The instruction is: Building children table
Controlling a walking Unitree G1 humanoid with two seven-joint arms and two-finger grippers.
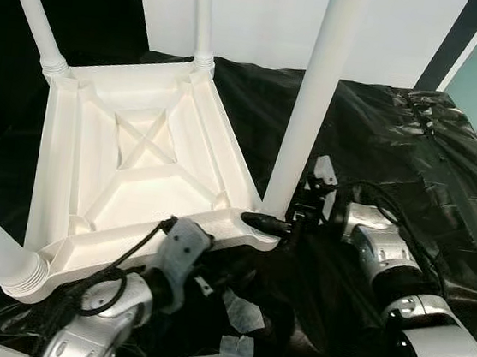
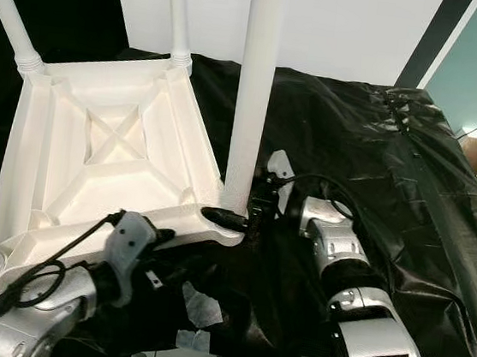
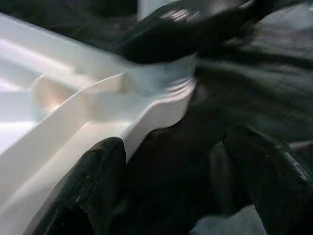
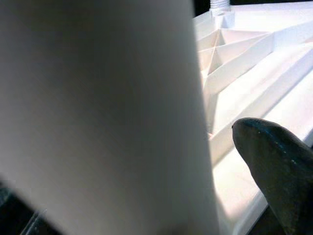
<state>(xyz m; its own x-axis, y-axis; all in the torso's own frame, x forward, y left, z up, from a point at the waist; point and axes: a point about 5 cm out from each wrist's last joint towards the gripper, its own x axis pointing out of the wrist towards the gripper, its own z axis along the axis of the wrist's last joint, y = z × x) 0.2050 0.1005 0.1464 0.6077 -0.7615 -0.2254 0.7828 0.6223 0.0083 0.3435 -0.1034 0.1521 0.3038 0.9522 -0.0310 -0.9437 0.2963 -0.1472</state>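
Observation:
A white plastic table top (image 1: 137, 158) lies upside down on black sheeting, with a white leg standing up at each corner. My right gripper (image 1: 278, 226) is open at the base of the near right leg (image 1: 313, 92), where it meets its corner socket. In the right wrist view that leg (image 4: 98, 112) looms close beside one black finger (image 4: 279, 166). My left gripper (image 3: 181, 161) is open low at the table top's near edge (image 3: 156, 112), left of that corner. Its fingers (image 3: 98, 186) are spread apart over the sheeting.
Crinkled black plastic sheeting (image 1: 412, 164) covers the work surface, with free room to the right. White paper scraps (image 1: 242, 312) lie near the front edge. A white panel (image 1: 266, 9) stands behind. The other legs (image 1: 29, 8) stick up at the left and back.

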